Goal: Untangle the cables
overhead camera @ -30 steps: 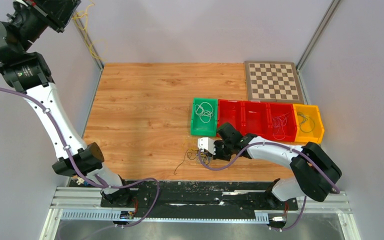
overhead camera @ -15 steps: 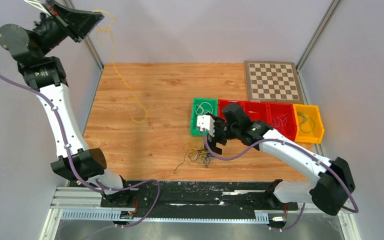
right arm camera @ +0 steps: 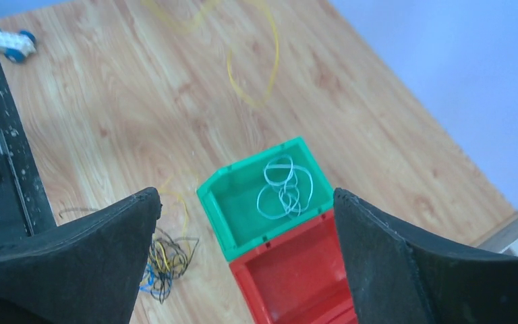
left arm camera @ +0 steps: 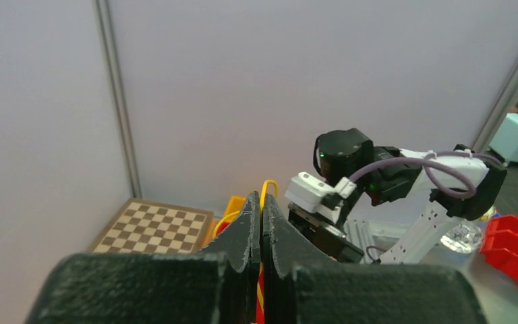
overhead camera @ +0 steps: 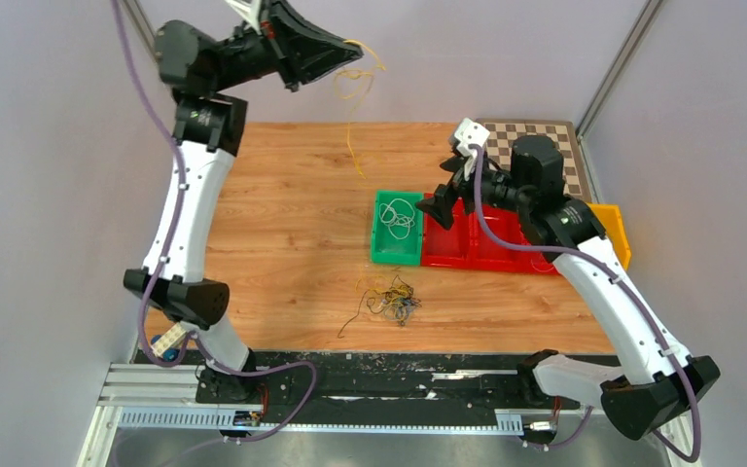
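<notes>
Up I've swung both arms: left gripper (overhead camera: 358, 47) clamps a thin yellow wire (right arm camera: 276, 52) free, right gripper (overhead camera: 444, 202) gapes empty, multicoloured wire snarl (overhead camera: 390, 300) remains.

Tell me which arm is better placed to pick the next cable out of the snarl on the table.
Right, probably. The right gripper is open and empty above the bins, while the left gripper is shut on a yellow cable, raised far from the snarl.
</notes>
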Controlling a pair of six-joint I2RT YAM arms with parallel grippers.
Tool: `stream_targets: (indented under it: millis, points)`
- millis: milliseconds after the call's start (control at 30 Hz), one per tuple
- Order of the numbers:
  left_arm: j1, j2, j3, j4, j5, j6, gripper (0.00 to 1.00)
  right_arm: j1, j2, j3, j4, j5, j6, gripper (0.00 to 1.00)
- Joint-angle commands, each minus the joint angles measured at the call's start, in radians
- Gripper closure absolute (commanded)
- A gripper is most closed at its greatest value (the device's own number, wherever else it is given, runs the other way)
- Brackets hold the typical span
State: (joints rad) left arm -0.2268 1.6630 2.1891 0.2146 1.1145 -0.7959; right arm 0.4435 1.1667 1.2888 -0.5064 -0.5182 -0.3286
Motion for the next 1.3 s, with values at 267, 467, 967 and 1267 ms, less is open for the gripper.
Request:
stream_targets:
  millis: [267, 467, 967, 1267]
  points:
    - [-0.237, 0.248, 0.021, 0.140, -0.080, 0.032, 1.00, -0.005, -0.132, -0.038, 0.042, 0.289, 0.094, 0.00]
    - [-0.316, 0.357, 0.013, 0.217, -0.106, 0.047, 1.00, -0.069, -0.228, -0.175, -0.053, 0.385, 0.153, 0.00]
    - [-0.394, 0.605, -0.048, 0.281, -0.124, 0.102, 1.00, -0.209, -0.202, -0.178, -0.101, 0.490, 0.132, 0.00]
    - [-0.405, 0.550, -0.431, 0.236, -0.155, 0.389, 1.00, -0.317, -0.134, -0.210, -0.128, 0.344, 0.083, 0.02]
